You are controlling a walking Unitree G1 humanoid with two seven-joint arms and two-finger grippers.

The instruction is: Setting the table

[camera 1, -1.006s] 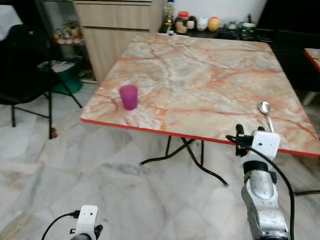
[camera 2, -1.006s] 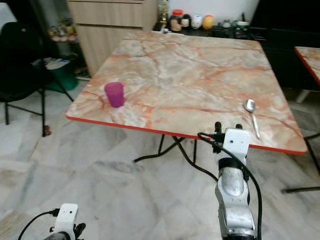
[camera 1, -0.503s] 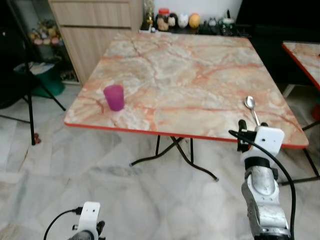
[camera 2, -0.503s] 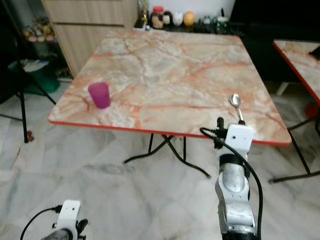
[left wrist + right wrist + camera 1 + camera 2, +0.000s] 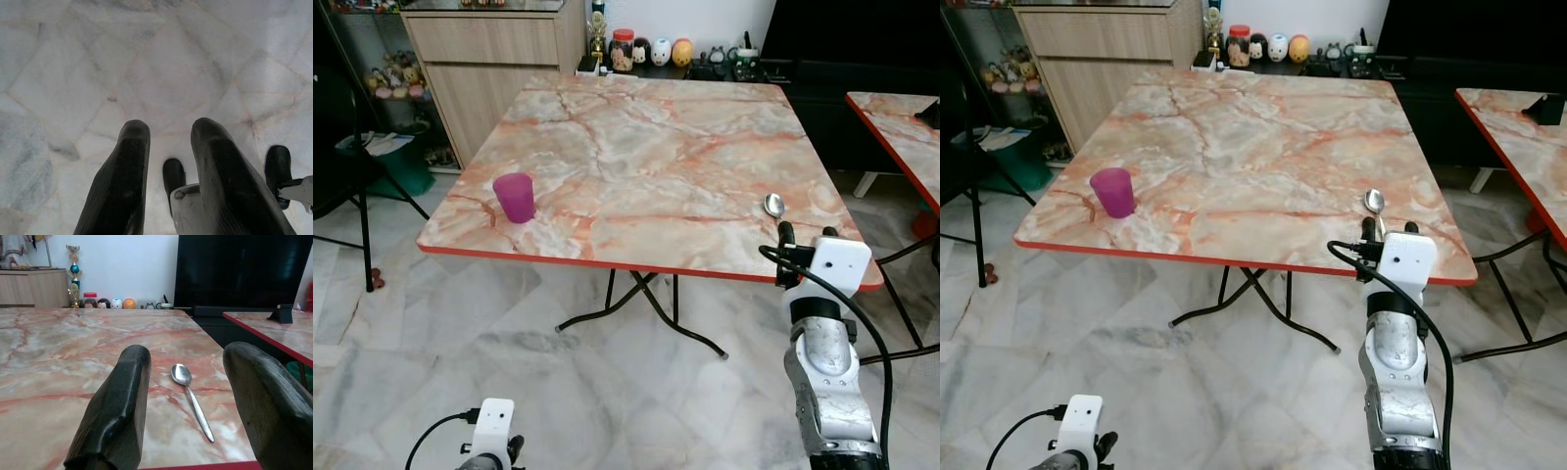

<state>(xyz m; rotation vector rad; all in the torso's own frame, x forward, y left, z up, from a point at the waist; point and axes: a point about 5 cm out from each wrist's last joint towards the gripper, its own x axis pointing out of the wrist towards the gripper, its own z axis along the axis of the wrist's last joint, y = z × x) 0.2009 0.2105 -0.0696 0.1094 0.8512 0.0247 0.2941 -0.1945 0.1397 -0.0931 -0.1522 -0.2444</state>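
A metal spoon [image 5: 773,206] lies near the front right corner of the marble table [image 5: 656,147], its handle pointing at the red front edge. A purple cup [image 5: 515,197] stands upright near the front left corner. My right gripper [image 5: 805,235] is raised at the table's front edge, just short of the spoon's handle. In the right wrist view its fingers [image 5: 122,406] stand wide open, and the spoon [image 5: 188,391] lies on the table beyond them, untouched. My left gripper [image 5: 171,127] hangs low over the floor tiles, open and empty.
A second red-edged table [image 5: 901,117] stands to the right. A wooden cabinet [image 5: 489,49] and a low shelf with jars and figurines [image 5: 651,49] are behind the table. A black chair [image 5: 342,186] and a green bin [image 5: 386,157] are at the left. Folding legs [image 5: 646,294] cross under the table.
The whole picture has shifted, so the camera has moved relative to the table. My right gripper has moved and risen a little, still near the spoon. Cup and spoon lie where they were.
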